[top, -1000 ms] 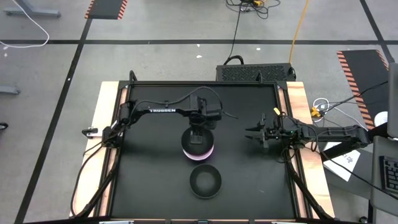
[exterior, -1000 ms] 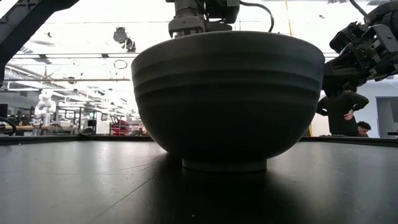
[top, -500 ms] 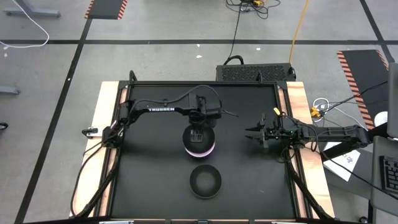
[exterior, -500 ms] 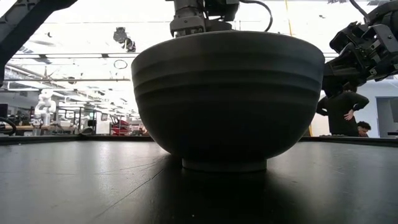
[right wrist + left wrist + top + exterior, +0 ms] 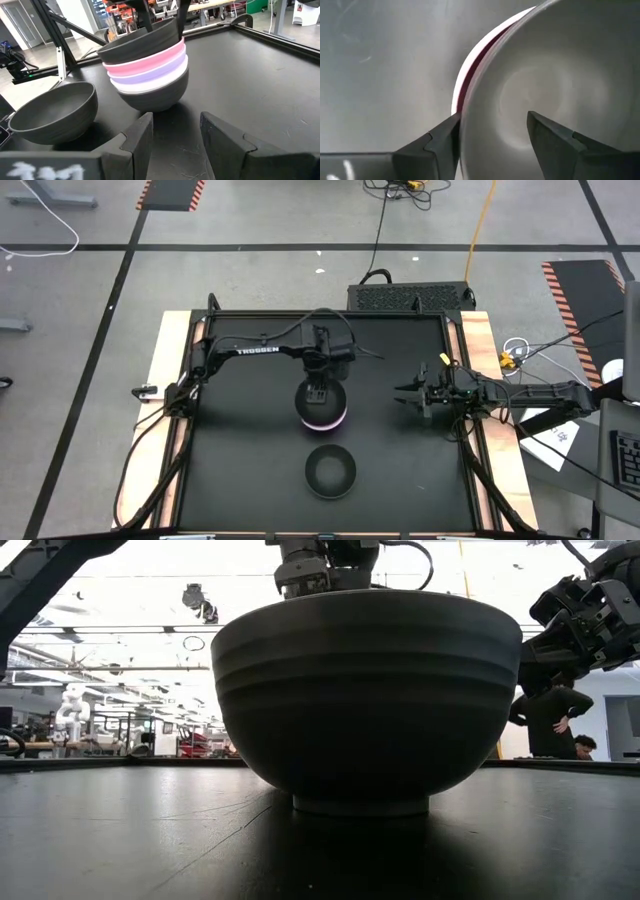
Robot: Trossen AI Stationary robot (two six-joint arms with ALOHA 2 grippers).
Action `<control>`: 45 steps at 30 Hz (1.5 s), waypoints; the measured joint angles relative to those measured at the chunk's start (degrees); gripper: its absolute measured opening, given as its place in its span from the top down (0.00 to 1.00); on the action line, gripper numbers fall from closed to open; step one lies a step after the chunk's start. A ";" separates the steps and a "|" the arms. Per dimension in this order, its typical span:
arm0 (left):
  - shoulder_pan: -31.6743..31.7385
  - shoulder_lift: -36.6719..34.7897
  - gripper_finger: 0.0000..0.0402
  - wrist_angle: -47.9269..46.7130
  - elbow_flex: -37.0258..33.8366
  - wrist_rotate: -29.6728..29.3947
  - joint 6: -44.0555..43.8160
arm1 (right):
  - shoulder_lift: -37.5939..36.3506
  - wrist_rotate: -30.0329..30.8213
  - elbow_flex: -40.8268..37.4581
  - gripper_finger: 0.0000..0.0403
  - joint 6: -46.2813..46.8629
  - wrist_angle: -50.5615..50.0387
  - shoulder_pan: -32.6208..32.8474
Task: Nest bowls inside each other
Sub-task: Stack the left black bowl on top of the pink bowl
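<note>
A tilted stack of bowls [image 5: 322, 418] stands mid-table, resting on its bottom bowl's foot: a black bowl [image 5: 140, 40] on top, then pink [image 5: 150, 62], lavender [image 5: 157, 72], white [image 5: 145, 86] and black [image 5: 155, 99]. My left gripper [image 5: 318, 393] points down over it, open, with one finger inside and one outside the top bowl's rim [image 5: 462, 125]. A single black bowl [image 5: 330, 471] sits upright nearer the front edge and fills the low view [image 5: 365, 700]. My right gripper [image 5: 405, 395] waits open at the table's right, level, facing the stack. My left gripper [image 5: 492, 117] comes from above with the top black bowl's rim between its open fingers. The outer finger [image 5: 445, 142] stands right beside the rim, and I cannot tell whether it touches. The inner finger [image 5: 550, 140] is clear of the wall.
The black table top [image 5: 240, 450] has bare room to the left and right of the bowls. Wooden side strips [image 5: 170, 360] border it. A grey box [image 5: 410, 297] stands beyond the far edge. A person [image 5: 555, 720] stands far off in the room.
My left arm's wrist has shifted a little toward the far edge and tipped slightly above the stack. The stack's top has shifted slightly toward the far edge and to the right, and the single black bowl has stayed where it was.
</note>
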 joint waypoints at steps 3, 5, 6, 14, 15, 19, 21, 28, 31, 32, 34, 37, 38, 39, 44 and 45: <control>0.77 0.00 0.54 -0.03 0.00 1.51 0.10 | 0.01 0.00 0.01 0.62 -0.01 0.01 0.00; 1.54 0.00 0.63 -0.06 0.00 1.46 -0.53 | 0.00 0.02 0.01 0.62 0.00 0.00 0.00; 1.88 0.00 0.68 -0.05 0.00 1.45 -0.84 | 0.00 0.02 0.00 0.62 0.00 0.00 0.00; 3.00 -0.02 0.97 -0.11 0.00 0.50 -1.38 | 0.00 0.02 0.00 0.62 -0.02 0.02 0.00; 3.06 -0.02 0.95 -0.01 0.00 0.48 -1.33 | 0.00 0.02 0.00 0.62 -0.02 0.02 0.00; 3.08 -0.02 0.88 0.11 0.00 -0.49 -0.13 | 0.00 0.02 0.01 0.62 -0.02 0.02 0.00; 3.08 -0.04 0.84 0.37 0.00 -0.50 -0.16 | 0.00 0.02 0.02 0.62 -0.02 0.02 0.00; 3.08 -0.04 0.74 -0.26 0.02 -0.48 1.05 | 0.00 0.02 0.01 0.62 -0.02 0.02 0.00; 3.08 -0.25 0.70 -0.27 0.04 -0.48 1.27 | 0.00 0.02 0.00 0.62 -0.03 0.02 0.00; 3.08 -0.41 0.68 -0.26 0.04 -0.48 1.27 | 0.00 0.02 0.01 0.62 -0.02 0.02 0.00; 3.08 -0.61 0.66 -0.63 0.58 -0.50 1.33 | 0.00 0.02 0.01 0.62 -0.02 0.02 0.00; 3.13 -0.57 0.63 -2.93 3.52 -0.50 1.25 | 0.00 0.03 0.02 0.62 -0.02 0.02 0.00; 3.13 -0.64 0.63 -3.00 4.37 -0.50 1.23 | 0.00 0.02 0.02 0.62 -0.02 0.02 0.00; 3.15 -0.72 0.62 -2.85 5.13 -0.49 1.19 | 0.00 0.02 0.00 0.62 -0.02 0.02 0.00; 3.02 -0.70 0.63 -3.20 6.43 -0.47 0.72 | 0.09 0.02 0.00 0.62 -0.01 0.02 0.00; 3.02 -0.70 0.63 -3.21 6.34 -0.47 0.58 | 0.09 0.02 0.02 0.62 0.05 0.02 0.01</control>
